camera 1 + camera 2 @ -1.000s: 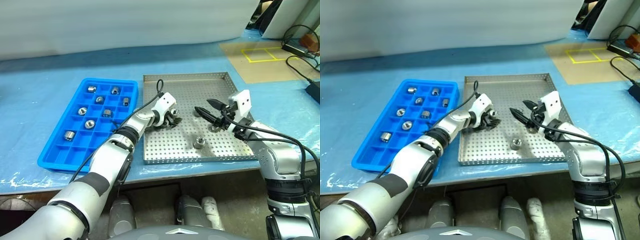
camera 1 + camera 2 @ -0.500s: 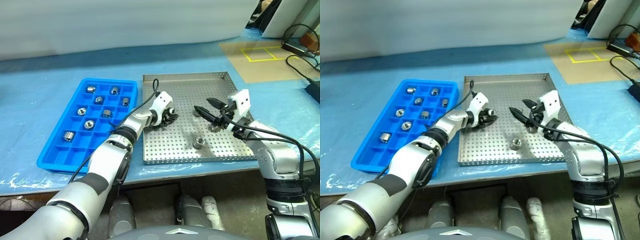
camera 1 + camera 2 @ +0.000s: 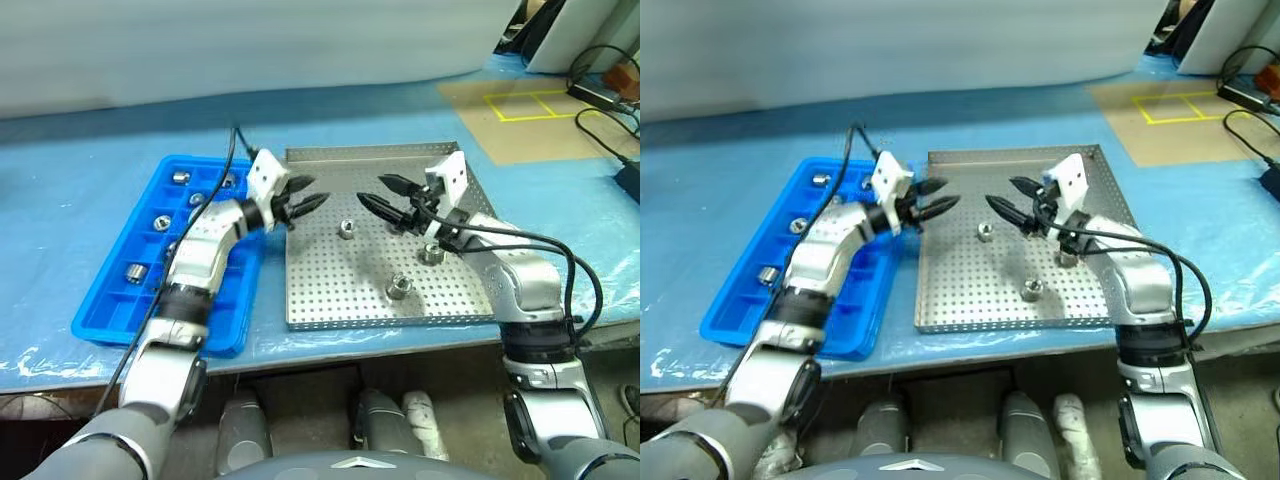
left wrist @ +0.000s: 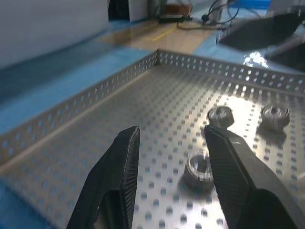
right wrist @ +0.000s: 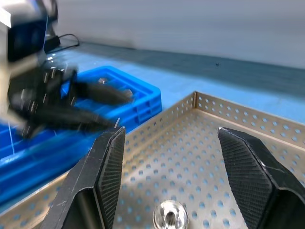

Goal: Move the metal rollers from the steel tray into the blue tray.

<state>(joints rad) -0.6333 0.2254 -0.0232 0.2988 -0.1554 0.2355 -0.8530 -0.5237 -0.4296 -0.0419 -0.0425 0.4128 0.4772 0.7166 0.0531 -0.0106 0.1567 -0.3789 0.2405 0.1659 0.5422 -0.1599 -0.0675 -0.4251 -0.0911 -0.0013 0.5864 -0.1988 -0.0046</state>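
Observation:
The steel tray [image 3: 330, 285] holds four metal rollers: one near its middle [image 3: 347, 228], one to the right [image 3: 431, 253], one nearer the front [image 3: 398, 286] and one partly hidden behind my right gripper's fingers. To its left, the blue tray [image 3: 110, 310] has several rollers [image 3: 135, 271] in its compartments. My left gripper [image 3: 318, 189] hovers over the steel tray's left rim, open and empty; in its wrist view the middle roller [image 4: 199, 167] lies beyond its fingertips [image 4: 128, 143]. My right gripper [image 3: 370, 188] hangs open over the tray's far half, facing the left one, with the middle roller [image 5: 170, 217] below it.
A blue sheet [image 3: 90, 130] covers the table. At the far right lie a brown board with a yellow tape square [image 3: 525, 105] and black cables [image 3: 600, 60]. The table's front edge runs just below both trays.
My left gripper has lifted off the middle roller and swung up and left to the steel tray's left rim; the roller stays on the tray. The right gripper has shifted left and farther.

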